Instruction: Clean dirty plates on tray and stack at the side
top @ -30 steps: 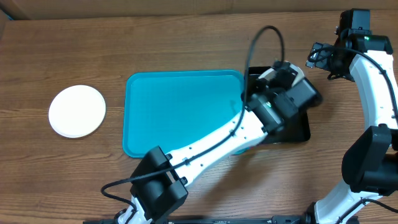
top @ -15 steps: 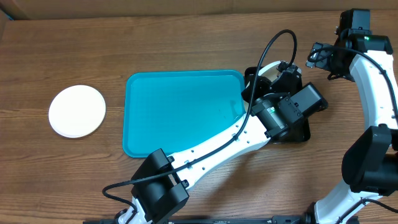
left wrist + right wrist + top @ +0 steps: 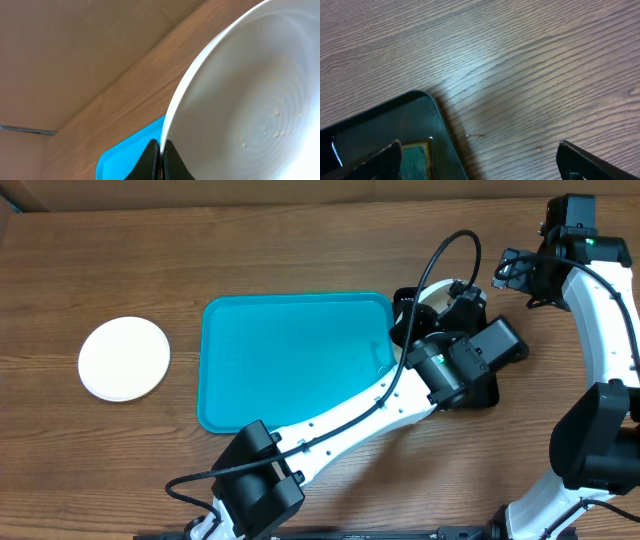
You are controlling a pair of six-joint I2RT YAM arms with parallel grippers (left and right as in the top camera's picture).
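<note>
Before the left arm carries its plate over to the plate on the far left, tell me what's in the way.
Nothing upright. The held plate, pinched in the left end effector, has only the low blue tray lying between it and the far plate; the tray looks bare.

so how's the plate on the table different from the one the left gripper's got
The plate on the table lies flat on the wood left of the turquoise tray, untouched; the held plate is clamped at its rim by the left gripper over the black tray. The plate on the table looks spotless from overhead; the held plate shows small specks. Both are round and white.
</note>
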